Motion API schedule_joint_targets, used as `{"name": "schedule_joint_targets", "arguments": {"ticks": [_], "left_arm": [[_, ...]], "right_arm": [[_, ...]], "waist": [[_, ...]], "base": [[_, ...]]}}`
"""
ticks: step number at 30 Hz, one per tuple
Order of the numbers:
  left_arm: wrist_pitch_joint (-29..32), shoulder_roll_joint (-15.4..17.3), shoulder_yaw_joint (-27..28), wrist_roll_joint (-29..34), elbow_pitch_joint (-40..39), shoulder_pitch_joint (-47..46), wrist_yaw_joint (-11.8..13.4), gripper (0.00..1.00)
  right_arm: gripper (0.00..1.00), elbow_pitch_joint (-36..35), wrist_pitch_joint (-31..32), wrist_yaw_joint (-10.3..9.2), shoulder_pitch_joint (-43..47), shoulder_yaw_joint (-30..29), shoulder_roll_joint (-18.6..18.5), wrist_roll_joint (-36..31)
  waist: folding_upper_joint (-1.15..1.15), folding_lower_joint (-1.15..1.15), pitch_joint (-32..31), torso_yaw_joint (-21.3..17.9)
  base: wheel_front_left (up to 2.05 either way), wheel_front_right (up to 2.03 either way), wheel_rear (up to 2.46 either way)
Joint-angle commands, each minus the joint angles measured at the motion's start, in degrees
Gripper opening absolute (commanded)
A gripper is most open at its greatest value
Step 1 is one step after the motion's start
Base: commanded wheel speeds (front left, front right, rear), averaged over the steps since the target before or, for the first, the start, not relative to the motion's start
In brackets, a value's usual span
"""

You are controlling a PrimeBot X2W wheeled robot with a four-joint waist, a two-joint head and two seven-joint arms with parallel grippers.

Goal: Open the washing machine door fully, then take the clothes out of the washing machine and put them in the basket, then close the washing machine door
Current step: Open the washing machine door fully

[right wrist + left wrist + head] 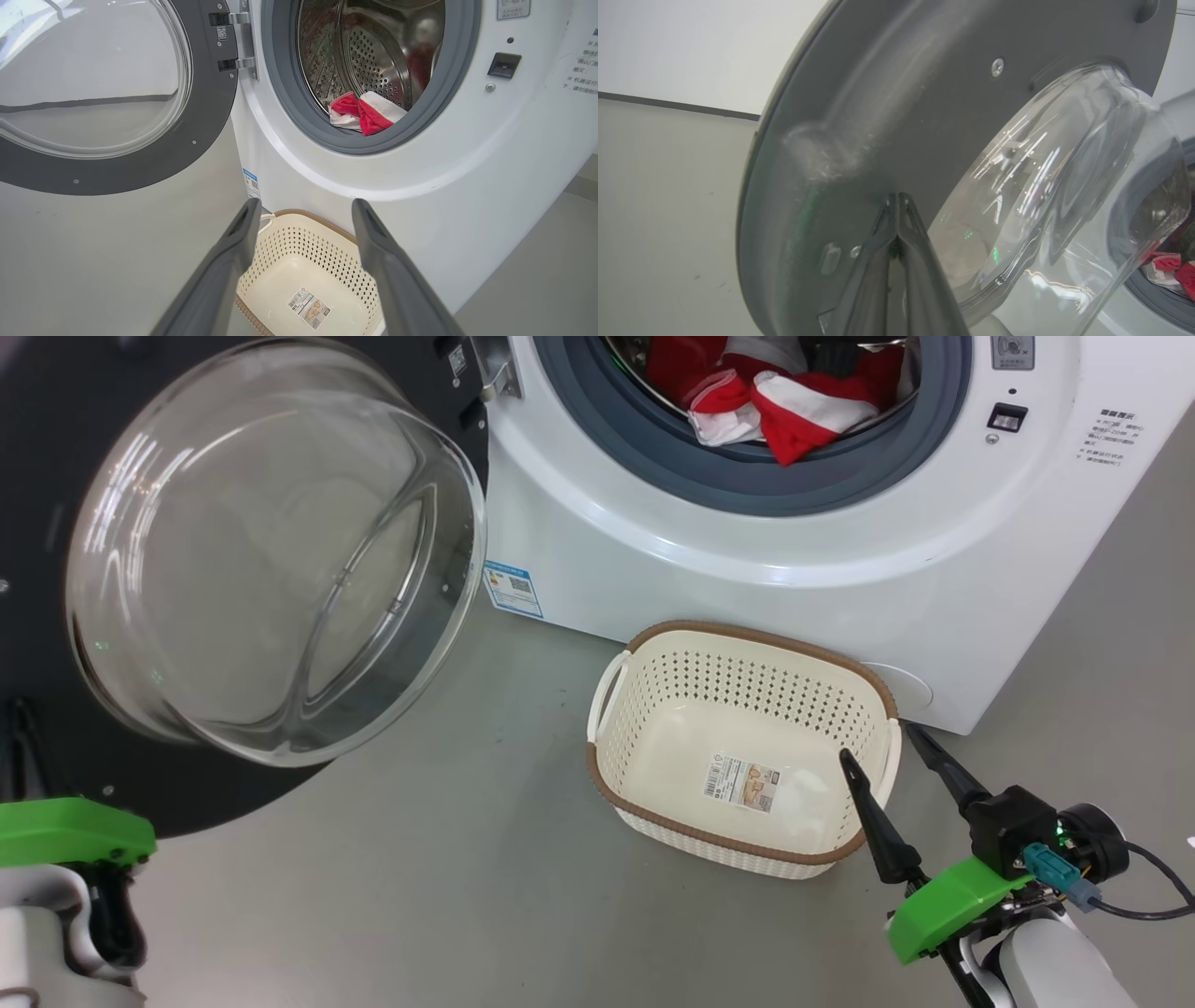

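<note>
Here, clothes [784,401] in drum [373,60], sticker [742,784] in basket [747,681]

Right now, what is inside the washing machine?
Red and white clothes piled at the front of the steel drum. Anything beneath the pile is covered.

The washing machine door [261,560], black-rimmed with a bulging glass bowl, stands swung open left of the white washing machine [709,569]. Red-and-white clothes [794,406] lie heaped in its drum. The cream basket [738,683] sits upright and empty on the floor just before it.
</note>
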Motion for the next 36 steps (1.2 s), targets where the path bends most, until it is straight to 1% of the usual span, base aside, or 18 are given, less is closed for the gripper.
{"name": "schedule_joint_targets", "arguments": {"ticks": [1,4,8,15,16,17,18,19,23,24,27,32,36], "left_arm": [[-0.44,3.57,2.78,0.62,0.1,-2.12,-0.54,0.0],[-0.44,4.0,3.69,1.63,2.2,-3.09,-1.74,0.0],[-0.44,4.03,5.1,3.02,3.24,-3.42,-2.55,0.0],[-0.44,2.35,6.48,5.24,1.27,-2.39,-3.29,0.0],[-0.44,1.87,6.77,5.46,0.43,-2.17,-3.36,0.11],[-0.44,1.38,7.18,5.63,-0.46,-1.86,-3.3,0.38],[-0.44,0.93,7.54,5.84,-1.6,-1.51,-3.31,0.78],[-0.44,0.51,7.92,6.05,-3.0,-1.13,-3.33,1.0],[-0.45,-1.15,7.22,8.15,-8.52,0.64,-3.44,1.0],[-0.45,-1.59,6.78,8.34,-9.92,1.03,-3.79,1.0],[-0.45,-2.8,3.96,9.59,-14.52,2.53,-4.63,1.0],[-0.45,-3.84,-1.04,9.31,-21.7,5.73,-6.07,1.0],[-0.27,-4.21,-3.72,8.26,-24.94,8.31,-6.09,1.0]], "right_arm": [[1.0,-1.14,-0.37,0.37,-1.61,1.59,-0.4,0.46],[1.0,-1.01,-0.37,0.37,-1.81,1.93,-0.53,0.72],[1.0,-0.65,-0.37,0.37,-1.74,2.05,-0.33,1.05],[1.0,-0.43,-0.37,0.37,-1.17,2.1,0.38,1.57],[1.0,-0.42,-0.37,0.37,-1.07,1.97,0.45,1.6],[1.0,-0.33,-0.37,0.37,-0.94,1.77,0.56,1.65],[1.0,-0.23,-0.37,0.37,-0.81,1.75,0.68,1.68],[1.0,-0.2,-0.37,0.37,-0.69,1.69,0.83,1.71],[1.0,-0.9,-0.37,0.37,-0.16,1.02,1.51,1.56],[1.0,-1.21,-0.37,0.37,-0.01,0.8,1.66,1.47],[1.0,-2.84,-0.37,0.37,0.31,-0.3,1.95,0.97],[1.0,-7.21,-0.37,0.37,1.22,-2.7,2.57,0.05],[1.0,-11.7,-0.37,0.37,1.89,-4.46,3.21,-0.59]], "waist": [[0.0,0.0,0.04,-0.19],[0.0,0.0,-0.08,-0.34],[0.0,0.0,-0.9,-0.63],[0.0,0.0,-2.44,-1.18],[0.0,0.0,-2.75,-1.32],[0.0,0.0,-3.1,-1.51],[0.0,0.0,-3.45,-1.74],[0.0,0.0,-3.76,-2.01],[0.0,0.0,-4.74,-3.2],[0.0,0.0,-4.95,-3.6],[0.0,0.0,-5.57,-4.96],[0.0,0.0,-6.2,-7.85],[0.0,0.0,-6.46,-10.98]], "base": [[0.0,0.0,0.0],[0.0,0.0,0.0],[0.0,0.0,0.0],[0.0,0.0,0.0],[0.0,0.0,0.0],[0.0,0.0,0.0],[0.0,0.0,0.0],[0.0,0.0,0.0],[0.0,0.0,0.0],[0.0,0.0,0.0],[0.0,0.0,0.0],[0.0,0.0,0.0],[0.0,0.0,0.0]]}}
